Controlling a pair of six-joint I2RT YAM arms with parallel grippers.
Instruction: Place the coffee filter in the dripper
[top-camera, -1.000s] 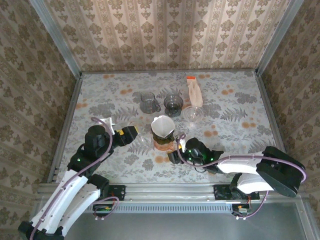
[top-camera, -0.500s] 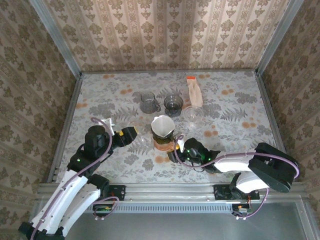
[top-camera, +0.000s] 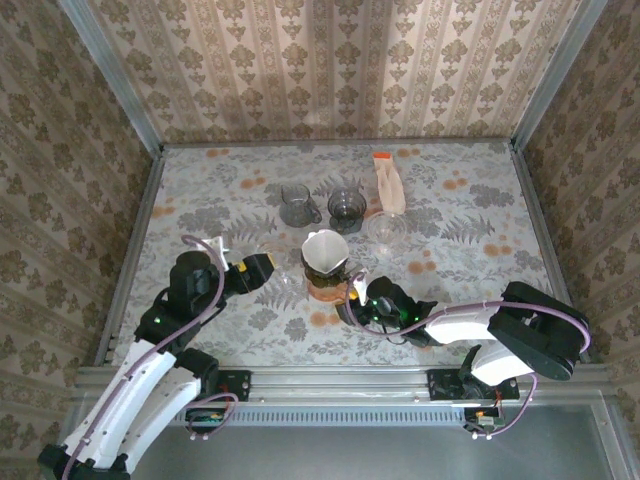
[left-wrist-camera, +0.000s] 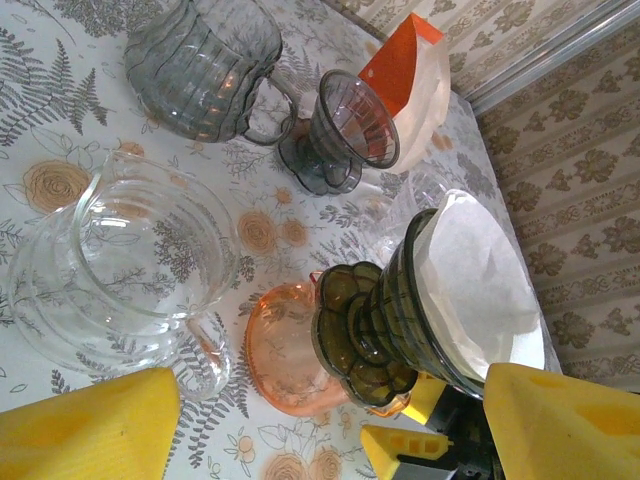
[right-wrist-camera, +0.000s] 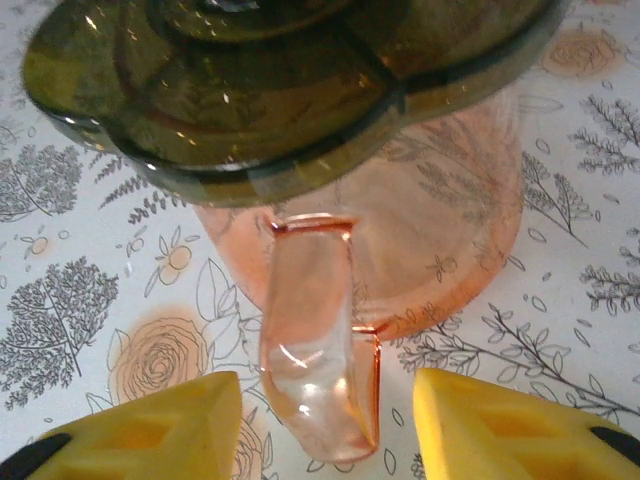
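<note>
The filter (left-wrist-camera: 478, 285) is seen seated inside the dripper (left-wrist-camera: 385, 325), its white paper opened into a cone that lines the dark ribbed wall and rises a little above the rim. The dripper is stood upright on an orange carafe (right-wrist-camera: 450, 250) near the middle of the desk (top-camera: 470, 200).

The right hand (right-wrist-camera: 327, 420) is held low at the near side of the carafe. Its yellow fingers (right-wrist-camera: 150, 430) are kept apart on either side of the carafe's handle (right-wrist-camera: 312, 330). A narrow gap of desk is left on each side, so the handle is flanked and not clamped.

The left hand (top-camera: 262, 270) is held to the left of the dripper, pointed towards it. Its jaws are spread wide and nothing is gripped between them. A clear jug (left-wrist-camera: 120, 270) is stood just beside it, between the hand and the carafe.

Farther back on the desk a grey jug (left-wrist-camera: 205, 60) and a grey dripper (left-wrist-camera: 350, 125) are set side by side. A clear dripper (top-camera: 385, 228) is placed to their right. A filter packet (left-wrist-camera: 415, 70) with an orange top is laid behind it.
</note>
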